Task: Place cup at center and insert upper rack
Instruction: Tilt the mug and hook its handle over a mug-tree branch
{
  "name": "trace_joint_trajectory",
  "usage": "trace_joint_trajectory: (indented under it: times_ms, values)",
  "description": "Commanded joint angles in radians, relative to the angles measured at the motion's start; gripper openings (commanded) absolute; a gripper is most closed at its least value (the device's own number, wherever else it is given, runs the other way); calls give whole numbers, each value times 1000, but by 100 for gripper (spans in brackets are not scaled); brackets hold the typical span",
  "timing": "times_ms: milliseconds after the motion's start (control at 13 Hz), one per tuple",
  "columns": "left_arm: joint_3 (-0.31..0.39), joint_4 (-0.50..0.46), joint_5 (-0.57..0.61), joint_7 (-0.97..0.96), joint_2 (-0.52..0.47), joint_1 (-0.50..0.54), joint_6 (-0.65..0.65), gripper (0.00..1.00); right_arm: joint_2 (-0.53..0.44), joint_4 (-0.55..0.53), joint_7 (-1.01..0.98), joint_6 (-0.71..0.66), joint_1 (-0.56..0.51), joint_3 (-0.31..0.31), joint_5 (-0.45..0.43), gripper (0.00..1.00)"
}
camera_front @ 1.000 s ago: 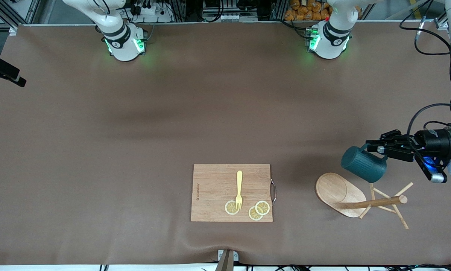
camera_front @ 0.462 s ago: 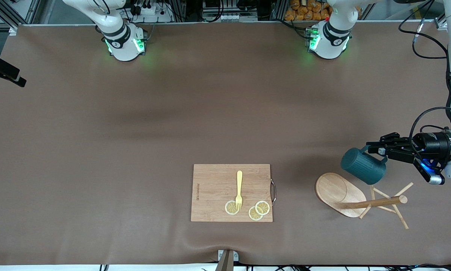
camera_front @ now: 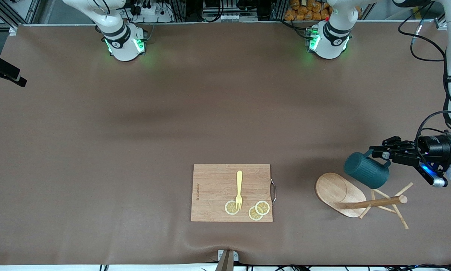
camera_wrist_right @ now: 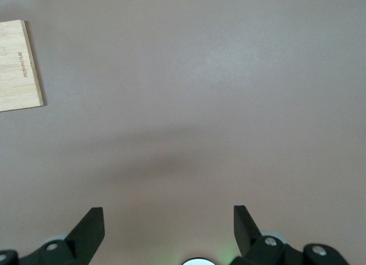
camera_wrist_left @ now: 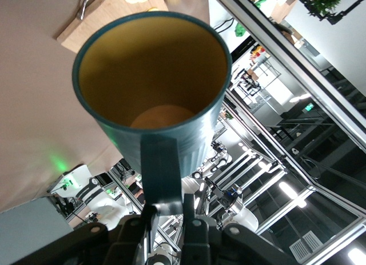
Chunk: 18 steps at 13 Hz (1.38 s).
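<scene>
Cup point(camera_front: 366, 172): dark teal, ribbed outside, yellowish-olive inside. It hangs off the bench, tipped on its side, carried by my left claw point(camera_front: 380, 154) near the left arm's end of the bench. The grip is on the handle only; in the left wrist view the handle strap runs down from the cup point(camera_wrist_left: 153, 99) straight into the left claw point(camera_wrist_left: 168, 219), whose two fingers are clenched on it, one to each side. The cup body therefore sits out ahead of the fingertips, mouth facing the wrist camera, base pointing away toward the middle of the bench.

Under and just beside the cup stands the upper rack point(camera_front: 355, 197), a light wooden mug tree, upright on its base. Its oval base point(camera_front: 336, 191) lies flat on the bench; the pole with its thin pegs rises from it. In the front view a narrow strip of bench shows between the cup's lower side and the rack base.

Cutting board point(camera_front: 231, 192) near the bench edge closest to the front camera, about mid-length, carrying a yellow fork point(camera_front: 239, 189) and three lemon slices point(camera_front: 258, 210).

Right claw point(camera_wrist_right: 168, 219): released, fingers wide apart, over bare bench surface with a corner of the board in sight. That arm waits.
</scene>
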Motion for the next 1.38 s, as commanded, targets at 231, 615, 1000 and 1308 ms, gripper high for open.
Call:
trace_joint_trajectory:
  times_ms: [231, 615, 1000, 1308]
  values:
    - [-3, 34, -43, 74, 54, 13, -20, 0, 13, 25, 5, -18, -18, 17, 11, 100]
    - [-3, 34, -47, 230, 91, 47, -20, 0, 13, 25, 5, -18, -18, 18, 11, 100]
    - [-3, 31, -99, 286, 112, 74, -21, 0, 13, 25, 5, -18, -18, 17, 11, 100]
    - [-11, 25, -131, 385, 144, 76, -53, 0, 13, 25, 5, -18, -18, 17, 11, 100]
